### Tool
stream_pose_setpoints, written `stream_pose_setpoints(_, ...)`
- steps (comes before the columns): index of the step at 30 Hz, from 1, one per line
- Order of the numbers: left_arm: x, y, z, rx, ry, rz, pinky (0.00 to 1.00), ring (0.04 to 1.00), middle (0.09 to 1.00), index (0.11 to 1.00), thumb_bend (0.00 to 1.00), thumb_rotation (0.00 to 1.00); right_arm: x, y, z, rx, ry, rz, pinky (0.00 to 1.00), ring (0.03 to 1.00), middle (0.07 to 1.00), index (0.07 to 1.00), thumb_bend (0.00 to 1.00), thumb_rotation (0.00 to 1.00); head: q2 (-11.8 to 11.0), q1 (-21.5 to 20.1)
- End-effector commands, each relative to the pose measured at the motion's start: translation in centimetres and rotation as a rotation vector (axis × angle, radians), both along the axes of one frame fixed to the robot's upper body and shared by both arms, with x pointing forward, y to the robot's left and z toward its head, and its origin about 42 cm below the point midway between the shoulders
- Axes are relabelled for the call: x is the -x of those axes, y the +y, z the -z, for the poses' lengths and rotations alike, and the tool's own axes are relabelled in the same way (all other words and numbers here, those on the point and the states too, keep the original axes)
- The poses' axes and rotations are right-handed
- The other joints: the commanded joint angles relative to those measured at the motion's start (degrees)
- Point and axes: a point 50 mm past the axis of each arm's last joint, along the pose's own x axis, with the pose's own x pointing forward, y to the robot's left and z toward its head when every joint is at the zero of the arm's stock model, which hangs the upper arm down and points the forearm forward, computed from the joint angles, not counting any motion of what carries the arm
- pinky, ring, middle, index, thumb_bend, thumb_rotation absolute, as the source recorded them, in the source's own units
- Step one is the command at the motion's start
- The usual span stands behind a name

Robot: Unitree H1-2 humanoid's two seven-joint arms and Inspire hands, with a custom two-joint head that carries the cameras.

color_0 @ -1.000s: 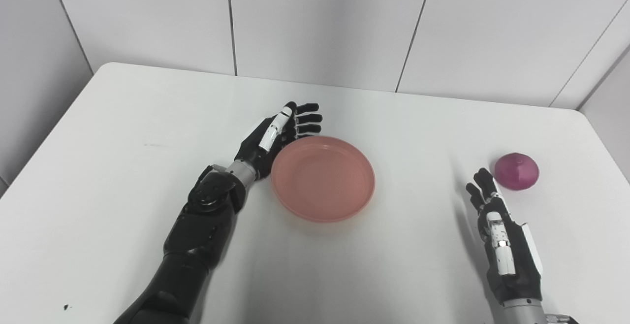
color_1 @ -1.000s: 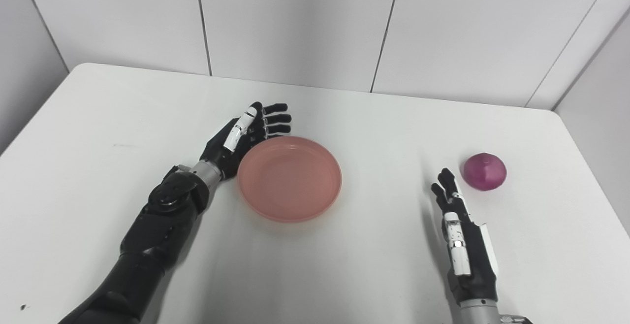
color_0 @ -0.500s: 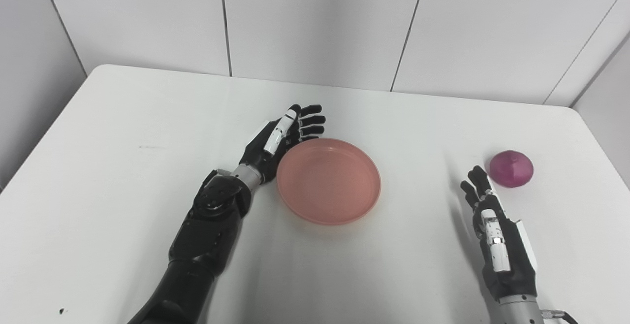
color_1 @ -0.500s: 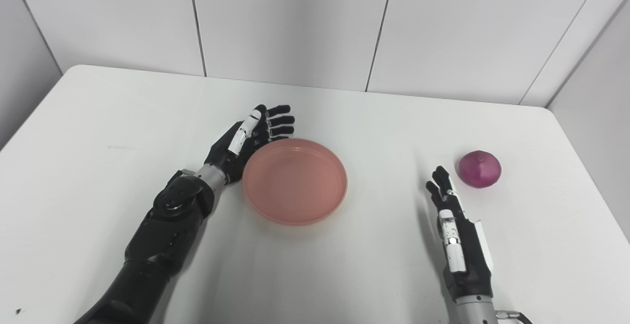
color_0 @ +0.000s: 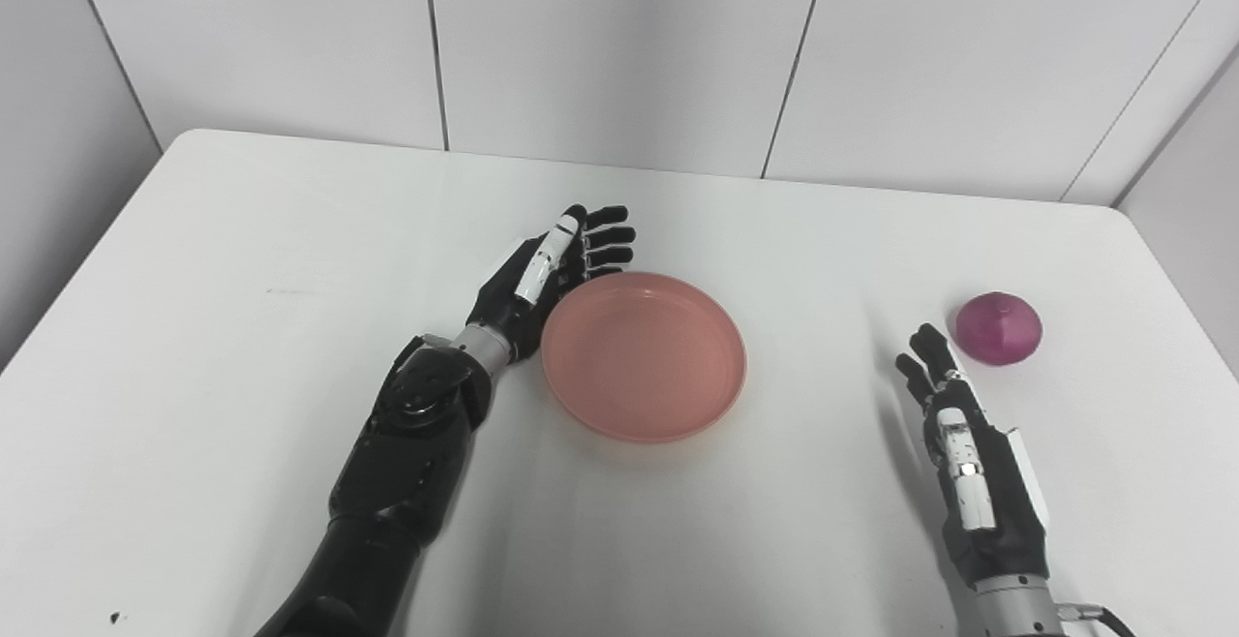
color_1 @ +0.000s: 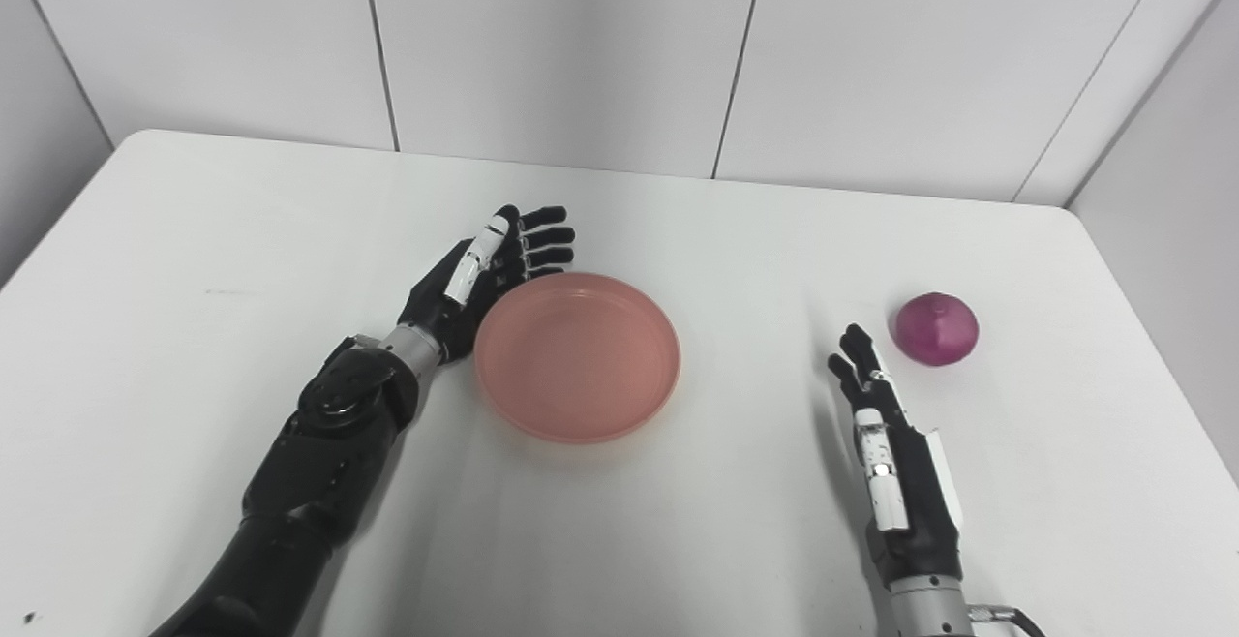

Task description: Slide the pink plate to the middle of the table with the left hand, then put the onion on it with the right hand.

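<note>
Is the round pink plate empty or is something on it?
Empty. The round pink plate shows only its bare inside, and the purple onion sits on the white table, off to the right.

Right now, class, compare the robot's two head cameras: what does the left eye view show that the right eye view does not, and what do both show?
Left eye view only: no extra object, just a longer stretch of the table along its left edge.
Right eye view only: a longer stretch of the right edge.
Both: the pink plate with the open left robot hand beside its far-left rim, and the onion lying on the table, apart from the open right robot hand.
</note>
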Motion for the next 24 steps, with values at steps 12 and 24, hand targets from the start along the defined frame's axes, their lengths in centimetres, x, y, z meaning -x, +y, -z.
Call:
stream_pose_setpoints(12, -0.6, 1.2, 0.0, 0.007, -0.016, -0.001, 0.79, 0.808, 0.812, 0.789, 0.42, 1.0, -0.1, 1.9, 0.3, -0.019, 0.014, 0.004, 0.94, 0.908, 0.923, 0.914, 0.31, 0.97, 0.1, -1.3)
stream_pose_setpoints(24, -0.7, 1.3, 0.2, 0.008, -0.018, -0.001, 0.8, 0.811, 0.816, 0.794, 0.42, 1.0, -0.9, 0.8, -3.1, 0.027, -0.048, 0.037, 0.96, 0.918, 0.93, 0.925, 0.25, 1.0, -0.1, -2.4)
